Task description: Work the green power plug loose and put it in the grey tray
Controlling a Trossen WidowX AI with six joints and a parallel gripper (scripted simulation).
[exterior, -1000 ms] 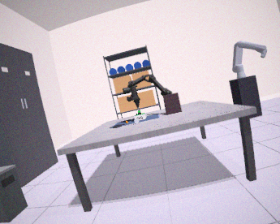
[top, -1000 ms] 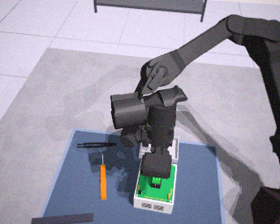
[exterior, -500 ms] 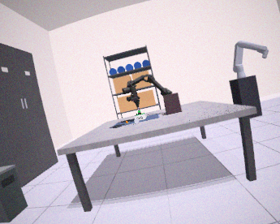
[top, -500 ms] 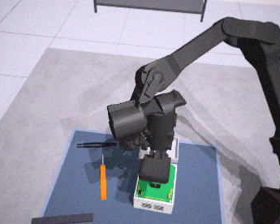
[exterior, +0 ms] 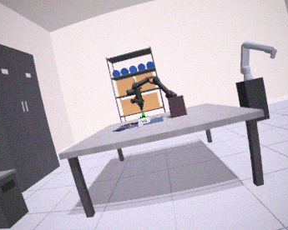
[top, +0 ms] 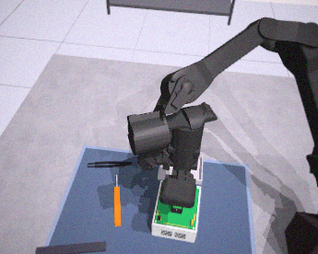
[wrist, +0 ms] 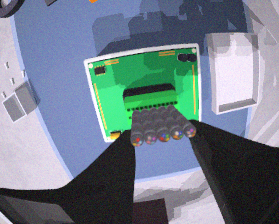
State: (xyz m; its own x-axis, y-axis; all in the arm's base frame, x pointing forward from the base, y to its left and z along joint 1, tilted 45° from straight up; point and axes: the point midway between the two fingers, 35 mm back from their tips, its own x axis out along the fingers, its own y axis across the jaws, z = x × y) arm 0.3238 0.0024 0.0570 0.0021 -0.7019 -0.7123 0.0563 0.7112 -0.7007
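The green power plug [wrist: 151, 99], with a bundle of grey cables, stands at its dark socket [wrist: 149, 91] on the green circuit board [wrist: 109, 82] [top: 187, 217]. How deep it sits is not clear. My gripper [wrist: 160, 131] [exterior: 142, 111] is shut on the plug at its cable end, one finger against each side of the bundle. In the top view the dark hand hides the plug. The grey tray [wrist: 213, 75] [top: 200, 170] is just beyond the board, to its right in the wrist view, with nothing in it that I can see.
An orange screwdriver [top: 117, 206] and black tweezers [top: 110, 164] lie on the blue mat [top: 78, 202] left of the board. A dark bar [top: 72, 248] lies at the front left. A small grey block [wrist: 20, 102] stands beside the mat in the wrist view.
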